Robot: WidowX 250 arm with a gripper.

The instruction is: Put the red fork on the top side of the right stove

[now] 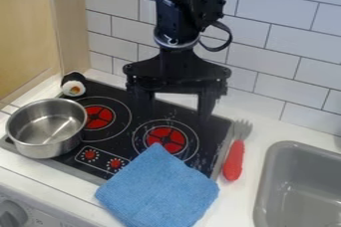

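A: Where do we log the red fork (234, 157)?
B: On the table (230, 203), between stove (216, 144) and sink (261, 186), tines toward the wall (263, 54) — probably handy for our pickup.
A: Gripper (174, 116)?
B: Open and empty over the stove's rear; we judge the spread suits straddling the handle.
A: Cloth (160, 188)?
B: It overlaps the front edge, near the right burner (166, 140) — we'd aim behind it.
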